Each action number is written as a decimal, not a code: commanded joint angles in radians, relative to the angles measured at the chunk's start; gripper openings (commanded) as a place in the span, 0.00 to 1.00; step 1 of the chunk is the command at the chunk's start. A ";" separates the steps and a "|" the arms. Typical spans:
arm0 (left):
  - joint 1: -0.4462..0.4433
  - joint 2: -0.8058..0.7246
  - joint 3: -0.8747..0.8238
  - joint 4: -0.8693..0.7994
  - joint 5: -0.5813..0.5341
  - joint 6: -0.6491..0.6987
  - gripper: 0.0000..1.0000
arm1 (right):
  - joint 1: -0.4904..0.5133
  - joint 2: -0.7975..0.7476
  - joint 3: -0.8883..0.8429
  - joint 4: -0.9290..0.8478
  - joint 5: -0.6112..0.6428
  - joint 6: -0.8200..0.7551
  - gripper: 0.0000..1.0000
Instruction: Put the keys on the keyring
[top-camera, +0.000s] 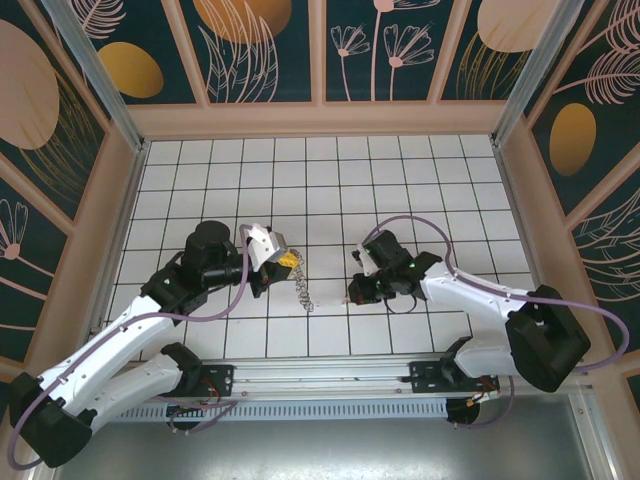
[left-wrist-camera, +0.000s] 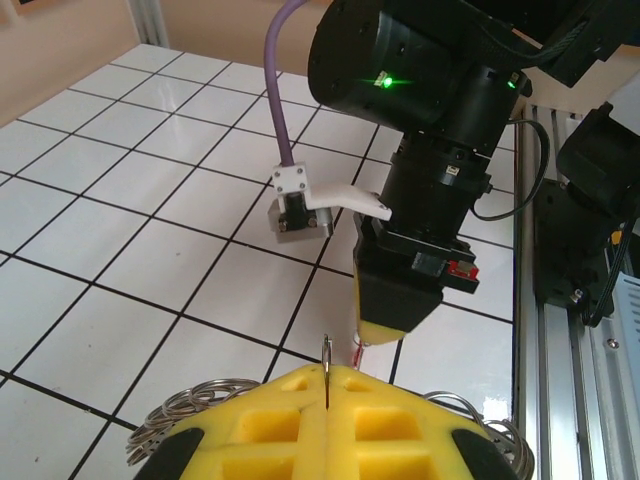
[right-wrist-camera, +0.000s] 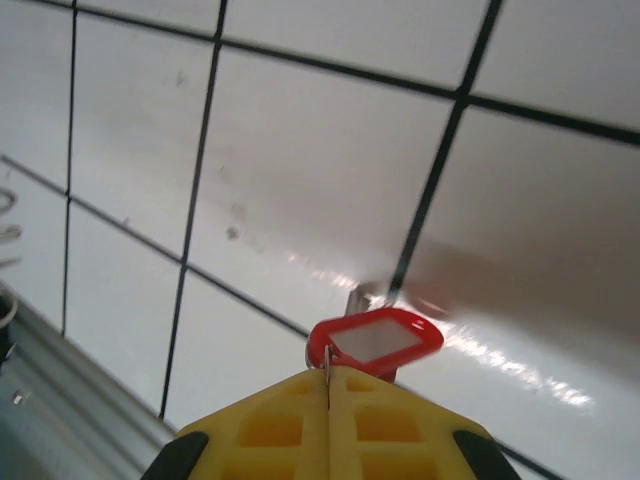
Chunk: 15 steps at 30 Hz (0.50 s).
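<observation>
My right gripper (right-wrist-camera: 328, 385): yellow fingers together, pinching near edge of keys (right-wrist-camera: 375, 340). Red tag pokes out ahead, low over white tiled table (right-wrist-camera: 300, 150); touching tiles or not, cannot tell.

My left gripper (left-wrist-camera: 327, 388): fingers pressed together on thin wire of keyring (left-wrist-camera: 185, 415), grey loops spilling out on both sides.

Keys and keyring near each other, not touching.

Risks:
- Shallow edge grip lets tag swivel or slip on contact.
- Ring wire twists between pads.
- Tag hole misses wire end and key drops.
</observation>
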 joint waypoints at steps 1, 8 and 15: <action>0.001 -0.022 -0.001 0.035 -0.007 -0.007 0.00 | 0.006 0.056 0.040 -0.087 -0.111 -0.055 0.00; -0.001 -0.050 0.003 0.020 -0.040 0.003 0.00 | -0.019 0.207 0.064 -0.051 -0.088 -0.078 0.00; 0.001 -0.053 0.004 0.020 -0.035 0.005 0.00 | -0.031 0.249 0.103 -0.045 -0.004 -0.075 0.10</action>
